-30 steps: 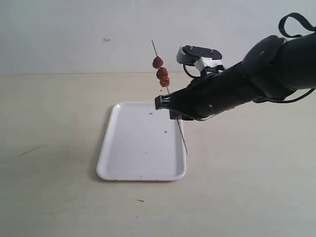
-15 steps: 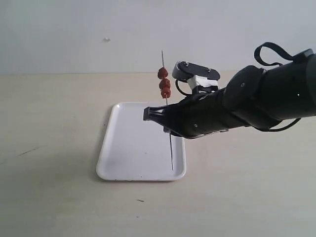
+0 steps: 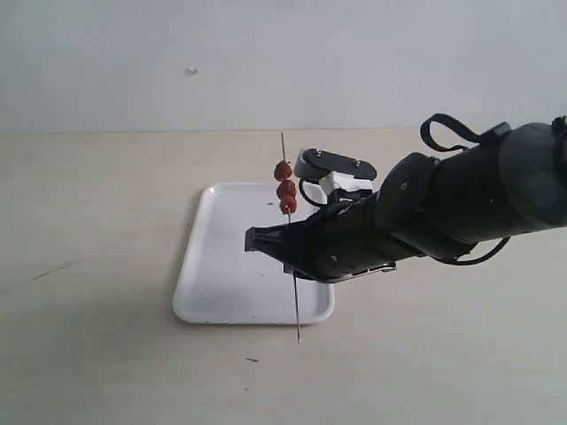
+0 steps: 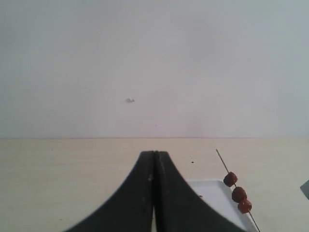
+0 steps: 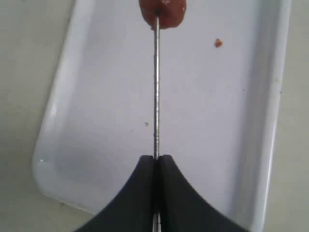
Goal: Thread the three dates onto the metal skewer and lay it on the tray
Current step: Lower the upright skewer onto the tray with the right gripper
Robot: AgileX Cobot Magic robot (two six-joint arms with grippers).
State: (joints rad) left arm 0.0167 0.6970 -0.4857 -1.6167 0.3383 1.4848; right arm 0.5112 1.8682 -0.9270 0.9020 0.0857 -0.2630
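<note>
My right gripper (image 3: pixel 266 241) (image 5: pixel 156 158) is shut on the metal skewer (image 3: pixel 295 305) (image 5: pixel 156 92), holding it closer to level, front to back, over the right part of the white tray (image 3: pixel 208 266) (image 5: pixel 96 121). The three dates (image 3: pixel 285 187) (image 4: pixel 237 193) sit threaded in a row near the skewer's far end; the right wrist view shows only the nearest one (image 5: pixel 162 10). The skewer's near tip hangs past the tray's front edge. My left gripper (image 4: pixel 154 154) is shut with nothing in it and does not appear in the exterior view.
The beige tabletop (image 3: pixel 106 212) spreads all around the tray, with a plain pale wall (image 3: pixel 177 53) behind. Small dark crumbs (image 5: pixel 218 43) lie on the tray, and a dark speck (image 3: pixel 252 359) lies on the table in front of it.
My right arm has moved left and lower, towards the camera, over the tray. The skewer with the dates has come down with it and turned to run front to back.
</note>
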